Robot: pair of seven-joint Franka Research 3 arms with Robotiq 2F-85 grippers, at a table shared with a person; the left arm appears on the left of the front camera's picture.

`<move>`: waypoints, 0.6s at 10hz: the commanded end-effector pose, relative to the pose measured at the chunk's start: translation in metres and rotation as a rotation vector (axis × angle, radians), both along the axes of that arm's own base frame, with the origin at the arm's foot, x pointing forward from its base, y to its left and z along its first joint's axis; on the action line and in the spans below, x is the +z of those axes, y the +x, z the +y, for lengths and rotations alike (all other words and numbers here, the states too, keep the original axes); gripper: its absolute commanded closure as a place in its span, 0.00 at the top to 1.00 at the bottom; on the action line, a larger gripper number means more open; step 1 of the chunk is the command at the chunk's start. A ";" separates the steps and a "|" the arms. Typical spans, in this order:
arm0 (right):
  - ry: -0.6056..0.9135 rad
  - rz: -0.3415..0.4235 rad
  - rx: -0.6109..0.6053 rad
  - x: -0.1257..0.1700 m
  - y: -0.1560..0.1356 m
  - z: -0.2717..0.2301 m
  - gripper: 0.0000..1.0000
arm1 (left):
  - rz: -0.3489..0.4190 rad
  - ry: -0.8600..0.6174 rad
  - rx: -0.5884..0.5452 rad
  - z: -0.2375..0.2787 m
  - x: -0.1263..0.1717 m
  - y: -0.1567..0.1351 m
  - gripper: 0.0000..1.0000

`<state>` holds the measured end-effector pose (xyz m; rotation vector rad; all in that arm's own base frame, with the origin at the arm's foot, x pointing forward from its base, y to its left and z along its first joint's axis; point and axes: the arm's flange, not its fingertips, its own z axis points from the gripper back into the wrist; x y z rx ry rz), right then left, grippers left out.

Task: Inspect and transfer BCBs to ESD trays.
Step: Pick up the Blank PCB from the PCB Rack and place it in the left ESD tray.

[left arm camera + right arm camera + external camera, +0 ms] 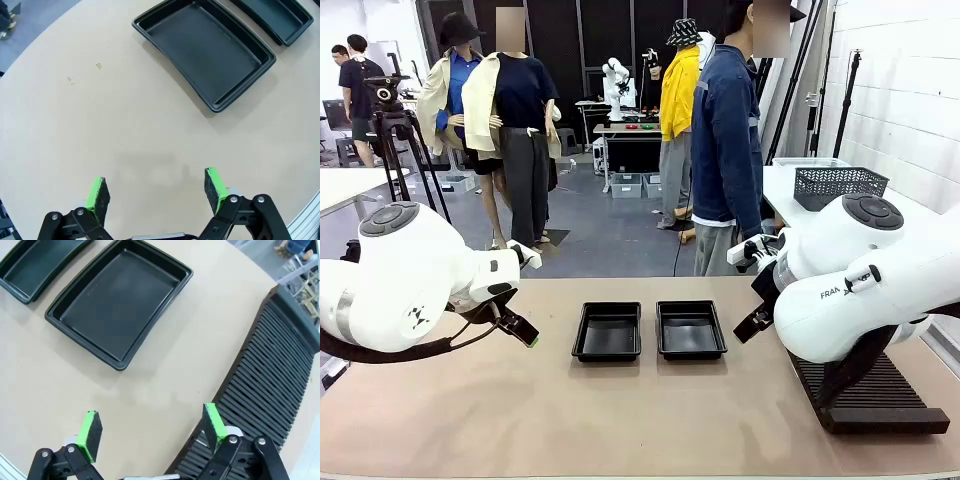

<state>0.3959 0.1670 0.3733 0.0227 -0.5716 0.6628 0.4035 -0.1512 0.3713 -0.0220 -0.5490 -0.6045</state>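
2 black ESD trays lie side by side at the table's point(620, 420) middle, close but not touching, long sides facing; the left tray point(609, 338) and the right tray point(691, 332) are both empty, with no BCB in either; the left gripper point(155, 192) hovers over bare tabletop near the left tray, green pads spread wide, holding nothing; the right gripper point(150, 432) hovers equally wide and empty by the edge of a black ribbed rack point(270, 375), the right tray near; a person point(725, 150) stands at the far side. The task looks barely begun; probably each board should be pinched by its edges, kept level, then lowered squarely inside a rim.
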 end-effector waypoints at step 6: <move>0.000 0.000 0.000 0.000 0.000 0.000 1.00 | 0.000 0.000 0.000 0.000 0.000 0.000 1.00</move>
